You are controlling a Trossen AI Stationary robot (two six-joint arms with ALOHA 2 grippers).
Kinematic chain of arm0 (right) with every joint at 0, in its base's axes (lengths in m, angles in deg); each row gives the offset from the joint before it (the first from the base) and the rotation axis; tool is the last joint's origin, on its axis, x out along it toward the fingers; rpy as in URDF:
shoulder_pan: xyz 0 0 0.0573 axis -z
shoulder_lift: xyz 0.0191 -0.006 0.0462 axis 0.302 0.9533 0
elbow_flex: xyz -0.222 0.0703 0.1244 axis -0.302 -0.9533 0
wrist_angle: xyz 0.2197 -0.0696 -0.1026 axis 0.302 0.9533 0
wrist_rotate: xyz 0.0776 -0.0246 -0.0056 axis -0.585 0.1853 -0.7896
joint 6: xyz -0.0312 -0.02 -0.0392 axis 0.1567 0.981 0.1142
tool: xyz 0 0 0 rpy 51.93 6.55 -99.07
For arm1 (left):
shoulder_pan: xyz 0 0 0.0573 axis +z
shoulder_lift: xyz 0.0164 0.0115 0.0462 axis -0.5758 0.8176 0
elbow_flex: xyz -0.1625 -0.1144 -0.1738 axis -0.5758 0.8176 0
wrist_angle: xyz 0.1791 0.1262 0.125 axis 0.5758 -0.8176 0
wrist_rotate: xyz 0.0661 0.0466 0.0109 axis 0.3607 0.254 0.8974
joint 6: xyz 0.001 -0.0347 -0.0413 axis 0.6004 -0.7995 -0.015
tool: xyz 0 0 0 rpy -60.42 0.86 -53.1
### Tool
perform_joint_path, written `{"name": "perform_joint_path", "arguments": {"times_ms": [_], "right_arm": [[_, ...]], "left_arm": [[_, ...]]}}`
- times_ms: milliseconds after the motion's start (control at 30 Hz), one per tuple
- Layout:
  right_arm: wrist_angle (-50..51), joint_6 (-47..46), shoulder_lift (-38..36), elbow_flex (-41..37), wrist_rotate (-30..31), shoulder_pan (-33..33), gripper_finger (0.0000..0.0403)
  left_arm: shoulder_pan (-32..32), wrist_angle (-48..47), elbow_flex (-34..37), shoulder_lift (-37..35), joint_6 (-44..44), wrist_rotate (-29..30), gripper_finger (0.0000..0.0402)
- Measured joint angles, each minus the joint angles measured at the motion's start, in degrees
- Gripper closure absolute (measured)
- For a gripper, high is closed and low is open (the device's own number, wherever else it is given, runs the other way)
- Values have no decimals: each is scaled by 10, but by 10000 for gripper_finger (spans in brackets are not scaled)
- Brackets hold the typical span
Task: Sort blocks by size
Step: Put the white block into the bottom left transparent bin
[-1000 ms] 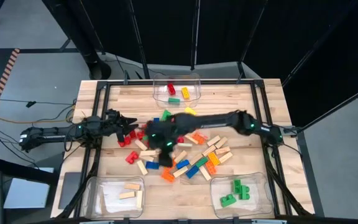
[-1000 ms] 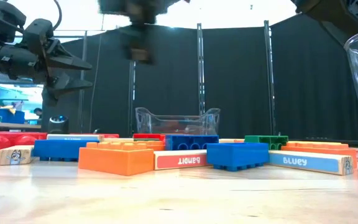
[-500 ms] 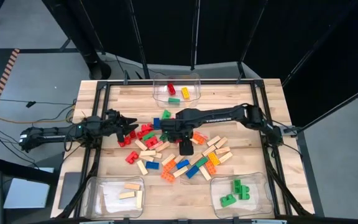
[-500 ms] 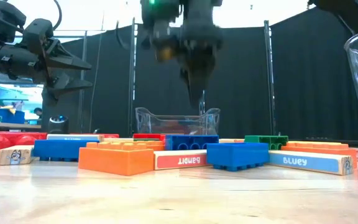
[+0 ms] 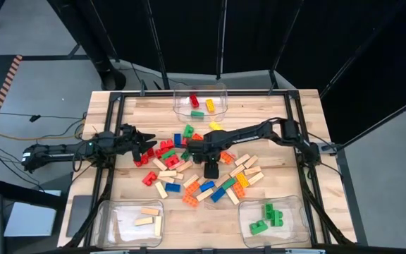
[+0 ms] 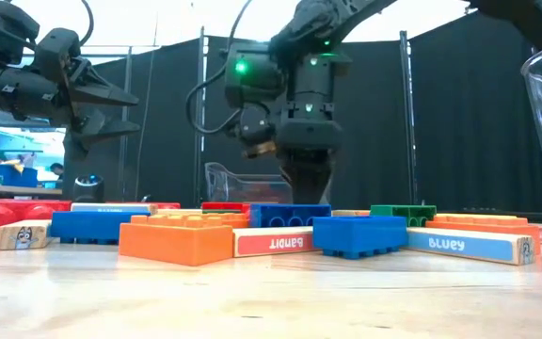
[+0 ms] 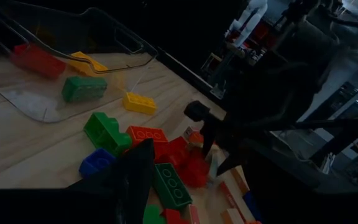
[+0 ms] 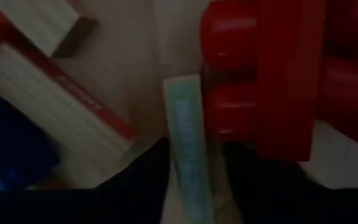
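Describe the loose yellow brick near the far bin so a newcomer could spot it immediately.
Start at the clear bin at the middle of the table's far edge. Just in front of it, toward the pile, a single yellow studded brick lies on bare wood. It is the only yellow one outside that bin at the pile's far side, apart from the red and green bricks beside it.

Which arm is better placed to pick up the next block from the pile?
The right. Its pincer is down in the middle of the pile, fingers astride a thin block. The left pincer hovers open at the pile's edge.
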Motion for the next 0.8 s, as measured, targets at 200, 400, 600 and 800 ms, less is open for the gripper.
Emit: {"name": "perform_joint_path", "arguments": {"times_ms": [200,400,600,800], "right_arm": [[2,-14,-3,-4,4,1,328],[26,-44,-41,29,5,-3,328],[-100,-76,-88,86,5,-42,328],[-332,-47,-78,119,-28,-94,328]], "left_arm": [[0,0,0,0,13,2,156],[0,0,0,0,13,5,156],[0,0,0,0,12,5,156],[0,1,0,0,11,5,156]]}}
